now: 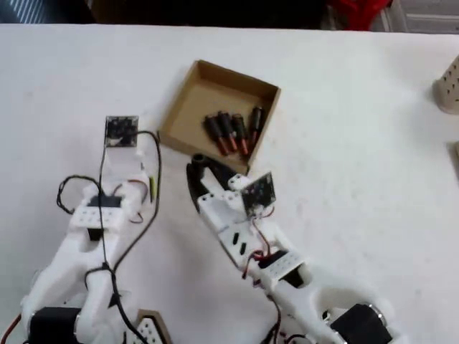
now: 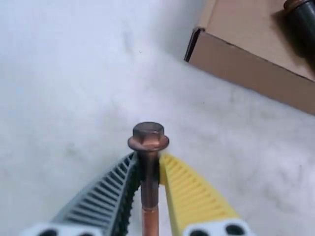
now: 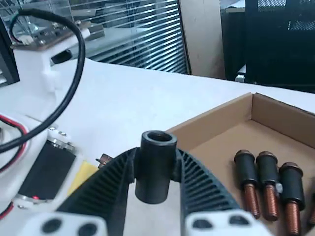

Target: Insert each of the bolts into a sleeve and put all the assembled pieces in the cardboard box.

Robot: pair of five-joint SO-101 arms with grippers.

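Four assembled pieces [image 1: 226,132] inside the cardboard box [image 1: 202,87], holed block [image 1: 450,86] apart.

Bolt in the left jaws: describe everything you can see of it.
The bolt looks like copper-coloured metal, with a hex flange head and a slim shank. It is clamped by the shank between the grey and yellow left jaws, head sticking out beyond them, above the white table, with no sleeve on it.

A copper hex-headed bolt [image 2: 147,147] is held clamped near the open cardboard box [image 1: 204,89], a black sleeve [image 3: 157,164] is held just outside it, and four assembled pieces [image 1: 233,133] are laid inside.
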